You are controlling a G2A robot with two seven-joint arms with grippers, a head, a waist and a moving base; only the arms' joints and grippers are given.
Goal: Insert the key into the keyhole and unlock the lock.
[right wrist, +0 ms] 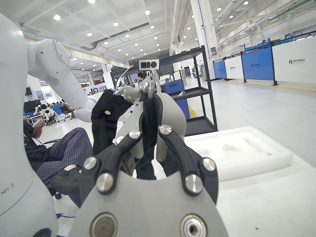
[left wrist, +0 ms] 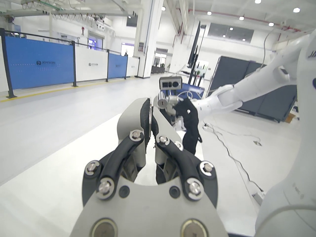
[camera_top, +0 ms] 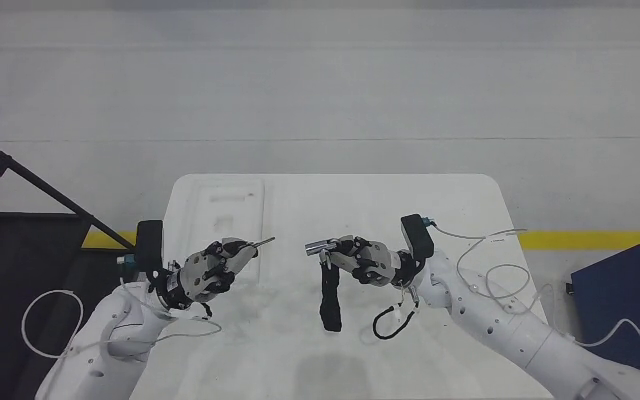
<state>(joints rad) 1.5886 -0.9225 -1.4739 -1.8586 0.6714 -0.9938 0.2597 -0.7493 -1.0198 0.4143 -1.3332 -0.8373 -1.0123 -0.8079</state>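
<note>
My left gripper (camera_top: 240,252) is shut on the key (camera_top: 262,242), whose thin metal shaft points right toward the lock. In the left wrist view the key blade (left wrist: 150,118) stands edge-on between the fingertips. My right gripper (camera_top: 337,250) is shut on the silver lock (camera_top: 320,245), holding it above the table with a black strap (camera_top: 330,300) hanging down. The lock's round keyhole face (left wrist: 162,103) is turned toward the key. A short gap separates the key tip from the lock. In the right wrist view the lock (right wrist: 134,92) sticks out past the fingertips.
A white foam tray (camera_top: 230,205) with recesses lies at the table's far left, also seen as the foam tray (right wrist: 266,154). A black cable (camera_top: 392,320) loops above the table from the right arm's wrist. The table's front edge is near both arms.
</note>
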